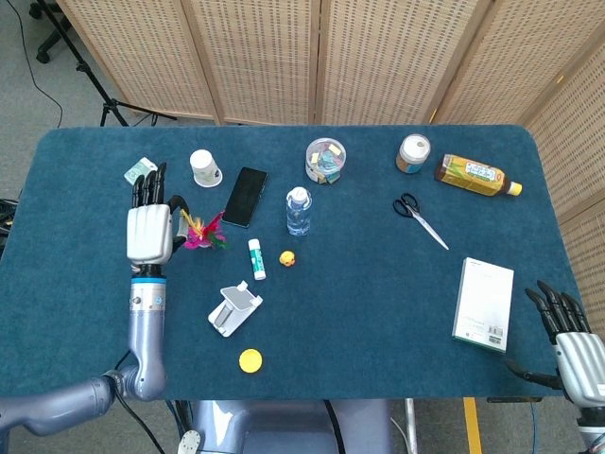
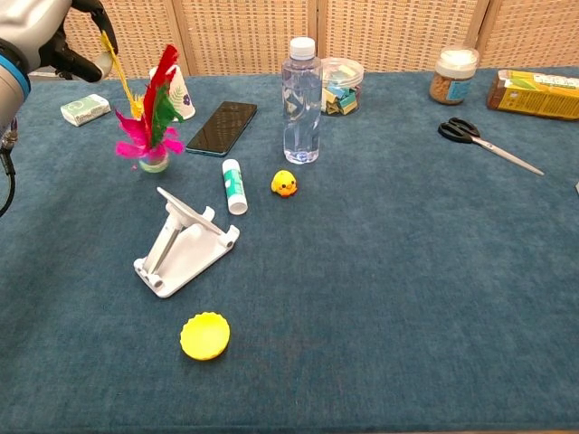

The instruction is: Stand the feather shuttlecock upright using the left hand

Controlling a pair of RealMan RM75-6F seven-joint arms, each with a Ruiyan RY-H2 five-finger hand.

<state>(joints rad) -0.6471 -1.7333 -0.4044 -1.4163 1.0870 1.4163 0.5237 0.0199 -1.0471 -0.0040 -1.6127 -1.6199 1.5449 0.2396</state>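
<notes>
The feather shuttlecock (image 2: 149,122) stands upright on its base on the blue cloth, pink, red, green and yellow feathers pointing up; in the head view the shuttlecock (image 1: 203,232) sits just right of my left hand. My left hand (image 1: 151,227) hovers beside it with thumb and index finger by the yellow feather, the other fingers stretched out; I cannot tell if it holds the feather. In the chest view the left hand (image 2: 41,36) is at the top left corner, its thumb close by the tip of the yellow feather; I cannot tell if they touch. My right hand (image 1: 572,345) hangs off the table's near right corner, fingers spread.
Around the shuttlecock are a paper cup (image 1: 205,167), a black phone (image 1: 245,196), a glue stick (image 1: 256,258), a white phone stand (image 1: 233,309) and a small packet (image 1: 140,171). A water bottle (image 1: 299,210), toy duck (image 1: 286,258), yellow cap (image 1: 250,359), scissors (image 1: 419,218) and a white box (image 1: 483,304) lie further right.
</notes>
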